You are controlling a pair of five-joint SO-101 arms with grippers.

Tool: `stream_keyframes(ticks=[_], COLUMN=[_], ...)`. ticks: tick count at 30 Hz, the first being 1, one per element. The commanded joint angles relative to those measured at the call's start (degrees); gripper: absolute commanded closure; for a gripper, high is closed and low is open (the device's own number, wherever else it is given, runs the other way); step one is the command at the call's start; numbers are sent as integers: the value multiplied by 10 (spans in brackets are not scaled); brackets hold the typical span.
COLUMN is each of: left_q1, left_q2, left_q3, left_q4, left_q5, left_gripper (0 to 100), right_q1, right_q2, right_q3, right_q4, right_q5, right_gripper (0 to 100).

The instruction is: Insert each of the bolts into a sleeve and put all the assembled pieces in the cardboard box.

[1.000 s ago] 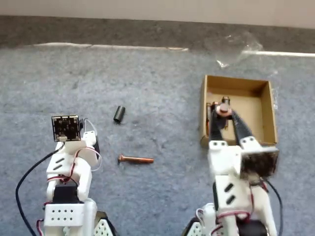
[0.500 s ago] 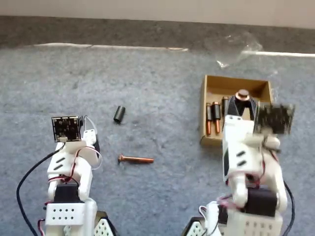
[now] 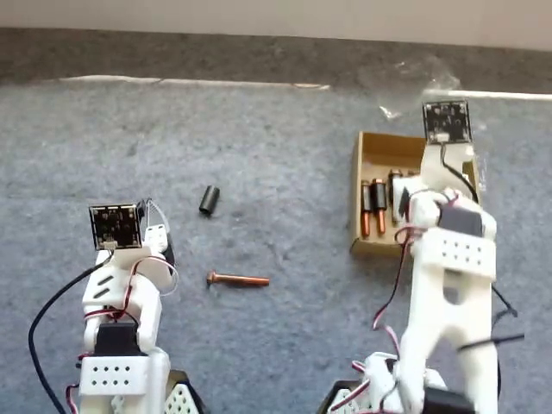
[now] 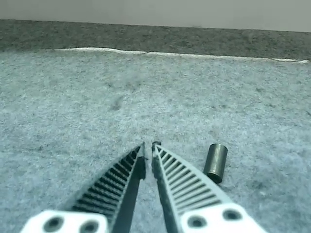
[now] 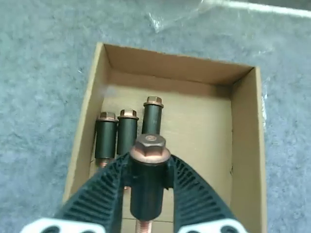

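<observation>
My right gripper [image 5: 149,162] is shut on an assembled piece [image 5: 147,179], a copper bolt in a black sleeve, held upright above the cardboard box [image 5: 243,145]. Three assembled pieces [image 5: 127,133] lie side by side on the box floor by one wall. From above, the right arm [image 3: 444,250] reaches over the box [image 3: 366,142], and the pieces [image 3: 373,205] show beside it. My left gripper [image 4: 148,150] is shut on nothing, low over the carpet. A loose black sleeve [image 4: 215,162] lies close beside it. This sleeve [image 3: 210,200] and a loose copper bolt [image 3: 237,279] lie apart on the carpet.
A crumpled clear plastic bag [image 3: 414,82] lies just beyond the box. The grey carpet ends at a pale strip [image 3: 172,80] at the back. The left arm's base [image 3: 116,345] stands at the near left.
The right arm has come down and stretched forward over the box, keeping the assembled piece in its grip. The left arm, loose sleeve and loose bolt have not moved.
</observation>
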Motion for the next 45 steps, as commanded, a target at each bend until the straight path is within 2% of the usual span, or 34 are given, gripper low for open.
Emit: stream_keyframes(ticks=[1,5,10,15,22,28,34,40,45], left_q1=[-11,-12,-12,-12,-12,-12,-12,-12,-12], left_q2=[1,1,1,1,1,1,1,1,1], left_q3=[15,15,15,15,15,15,15,15,15], left_q4=[-13,-13,-14,-14,-14,-14,-14,-14,-14], left_q5=[-5,-5,-5,-5,-5,-5,-5,-5,-5], left_gripper=[955,955,955,955,955,955,955,955,955], right_q1=[8,34,51,49,48,37,23,14,-5], right_q2=[94,203,328,437,546,596,605,604,603], right_q3=[-89,-167,-313,-439,-547,-602,-636,-668,-762], right_q4=[-23,-9,98,182,237,269,306,312,406], right_q5=[8,8,8,8,8,8,8,8,8], right_gripper=[994,994,994,994,992,984,875,874,874])
